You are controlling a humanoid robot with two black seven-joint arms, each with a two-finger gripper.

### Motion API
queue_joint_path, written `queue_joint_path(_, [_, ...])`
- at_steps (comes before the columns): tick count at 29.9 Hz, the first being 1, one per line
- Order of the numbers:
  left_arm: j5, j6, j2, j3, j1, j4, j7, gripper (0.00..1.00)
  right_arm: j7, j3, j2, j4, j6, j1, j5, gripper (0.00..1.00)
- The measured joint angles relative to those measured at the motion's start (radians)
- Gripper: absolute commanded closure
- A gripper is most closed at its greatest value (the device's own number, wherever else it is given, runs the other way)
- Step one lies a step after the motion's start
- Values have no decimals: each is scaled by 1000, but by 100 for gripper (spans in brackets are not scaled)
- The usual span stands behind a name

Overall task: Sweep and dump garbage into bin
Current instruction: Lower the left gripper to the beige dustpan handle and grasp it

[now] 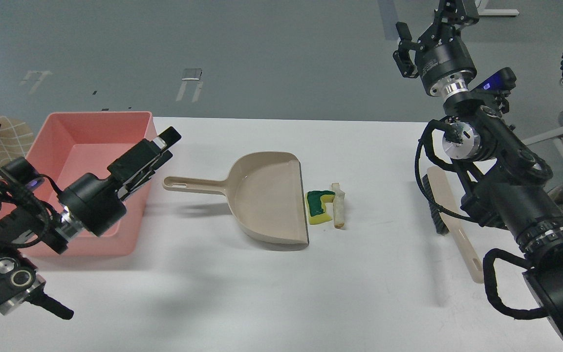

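Your landmark is the beige dustpan (269, 195), lying flat on the white surface (281, 293), handle toward the robot's left, open lip toward its right; that heading suits a sweep coming in from the right. Item 1, the garbage, 2 pieces: the yellow sponge piece (319, 207) with green top sits touching or just beside the dustpan's lip, and the white bread wedge (339, 205) lies just beyond it, on the side away from the pan. Neither is inside the pan yet. Item 2, the bin (115, 132): a pink tub past the dustpan's handle end, on the left edge of the surface, near enough, you may judge, for a short carry and tip. Item 3, the brush (450, 220): beige handle, dark bristles, well apart from the dustpan's lip side, partly hidden under the right arm, untouched. Item 4, the left hand (162, 146): well above the bin's near corner, pointing level above and past the dustpan's handle tip and not yet close to it, holding nothing; seen side-on, so you cannot tell its fingers' spread. Item 5, the right hand (425, 32): raised high above the brush side, fingers spread, empty. Judged step: taking the dustpan handle first.
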Motion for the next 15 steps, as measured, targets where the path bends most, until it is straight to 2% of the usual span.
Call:
queue_joint_path(5, [85, 18, -85, 53, 40, 31, 48, 2, 0, -1, -2, -1, 0, -3, 0, 0])
queue_joint_path(11, [106, 45, -156, 91, 38, 153, 57, 2, 5, -3, -26, 3, -4, -23, 0, 0])
queue_joint_path(15, [99, 48, -196, 91, 31, 231, 57, 2, 34, -3, -52, 46, -5, -59, 0, 0])
